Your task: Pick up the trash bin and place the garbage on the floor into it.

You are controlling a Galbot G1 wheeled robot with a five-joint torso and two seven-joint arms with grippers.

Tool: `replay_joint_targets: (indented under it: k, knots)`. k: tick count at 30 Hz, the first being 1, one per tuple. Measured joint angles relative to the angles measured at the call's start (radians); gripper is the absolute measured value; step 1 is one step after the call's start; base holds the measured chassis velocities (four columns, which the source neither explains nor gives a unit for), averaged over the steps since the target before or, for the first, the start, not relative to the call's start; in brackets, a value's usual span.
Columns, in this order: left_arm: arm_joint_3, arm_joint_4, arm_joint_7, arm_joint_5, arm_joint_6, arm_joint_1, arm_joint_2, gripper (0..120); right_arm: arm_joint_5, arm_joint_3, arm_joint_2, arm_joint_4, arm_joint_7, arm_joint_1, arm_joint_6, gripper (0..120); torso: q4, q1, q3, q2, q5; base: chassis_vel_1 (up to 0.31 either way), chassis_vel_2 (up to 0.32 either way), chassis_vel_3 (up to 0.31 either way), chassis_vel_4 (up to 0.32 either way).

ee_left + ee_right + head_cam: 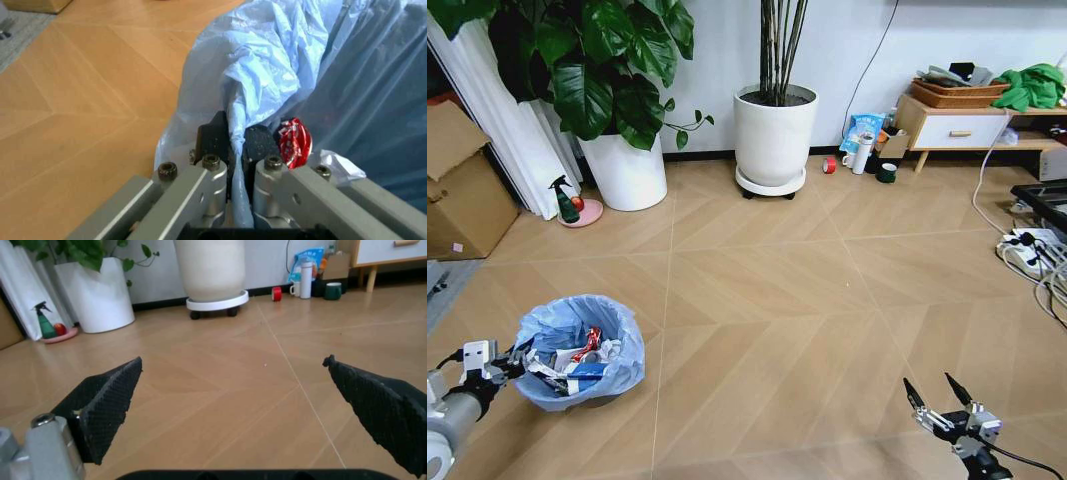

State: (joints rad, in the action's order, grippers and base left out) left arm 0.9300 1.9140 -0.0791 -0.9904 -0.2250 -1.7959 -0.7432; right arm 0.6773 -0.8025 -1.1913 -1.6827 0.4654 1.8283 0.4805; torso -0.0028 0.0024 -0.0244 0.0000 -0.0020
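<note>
Herringbone wood floor; left gripper [235, 142] pinches trash bin's [579, 362] crinkly liner.

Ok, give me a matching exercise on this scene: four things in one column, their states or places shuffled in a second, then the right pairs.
1. left gripper
2. right gripper
3. trash bin
4. spray bottle

A. open, holding nothing, above bare floor
B. stands on a pink dish beside a white plant pot
C. shut on the blue bag at the rim
D. holds red and white garbage

Pairs: 1-C, 2-A, 3-D, 4-B
</note>
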Motion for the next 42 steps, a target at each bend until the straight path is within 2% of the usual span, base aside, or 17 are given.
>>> replay_joint_targets:
  k: [17,19,22,26,28,29,31,33,37,39,40,42]
  knots:
    - [0.001,0.003,-0.001,0.001,0.0,0.0,-0.003,0,0.007,0.004,0.005,0.001,0.0,0.0,0.0,100,0.0001,0.0,0.0,0.0,0.0005,0.178,-0.181,-0.182,0.168]
    - [0.001,0.003,-0.001,0.001,0.0,0.0,-0.004,0,0.008,0.004,0.006,0.001,0.0,0.0,0.001,100,0.0001,0.0,0.0,0.0,-0.0004,0.165,-0.167,-0.158,0.144]
    - [0.001,0.003,-0.001,0.001,0.0,-0.001,-0.005,0,0.008,0.005,0.006,0.001,0.0,-0.001,0.001,100,0.0001,0.0,0.0,0.0,0.0009,0.168,-0.149,-0.157,0.165]
    - [0.001,0.003,-0.001,0.001,0.0,-0.002,-0.006,0,0.008,0.005,0.006,0.001,0.001,-0.001,0.001,100,0.0005,0.0,0.0,0.0,-0.0008,0.171,-0.175,-0.153,0.178]
    - [0.002,0.003,-0.001,0.002,0.0,-0.001,-0.006,0,0.009,0.005,0.006,0.001,0.002,-0.001,0.002,100,-0.0001,0.0,0.0,0.0,0.0012,0.157,-0.149,-0.164,0.137]
    - [0.002,0.003,-0.001,0.002,0.0,0.0,-0.006,0,0.009,0.005,0.006,0.001,0.003,-0.001,0.002,100,0.0,0.0,0.0,0.0,-0.0004,0.148,-0.157,-0.163,0.123]
    - [0.002,0.003,-0.001,0.002,0.0,0.001,-0.006,0,0.009,0.005,0.006,0.001,0.003,0.0,0.002,100,0.0,0.0,0.0,0.0,-0.0009,0.148,-0.154,-0.165,0.137]
    - [0.002,0.003,-0.001,0.002,0.0,0.002,-0.006,0,0.009,0.006,0.005,0.001,0.003,0.001,0.002,100,0.0,0.0,0.0,0.0,0.0012,0.133,-0.143,-0.156,0.15]
    - [0.002,0.001,-0.001,0.002,0.0,0.001,-0.009,0,0.009,0.006,0.006,0.001,0.005,0.001,0.003,100,0.0004,0.0,0.0,0.0,-0.0008,0.151,-0.158,-0.118,0.149]
    - [0.002,0.001,-0.001,0.002,0.0,0.001,-0.01,0,0.009,0.006,0.006,0.001,0.006,0.001,0.003,100,0.0003,0.0,0.0,0.0,-0.0005,0.147,-0.156,-0.122,0.149]
    - [0.002,0.001,-0.001,0.003,0.0,0.001,-0.011,0,0.009,0.006,0.006,0.001,0.007,0.001,0.003,100,0.0004,0.0,0.0,0.0,0.0009,0.16,-0.147,-0.152,0.149]
    - [0.002,0.002,-0.001,0.003,0.001,0.001,-0.013,0,0.009,0.005,0.006,0.0,0.007,0.002,0.003,100,-0.0001,0.0,0.0,0.0,-0.0005,0.154,-0.138,-0.152,0.133]
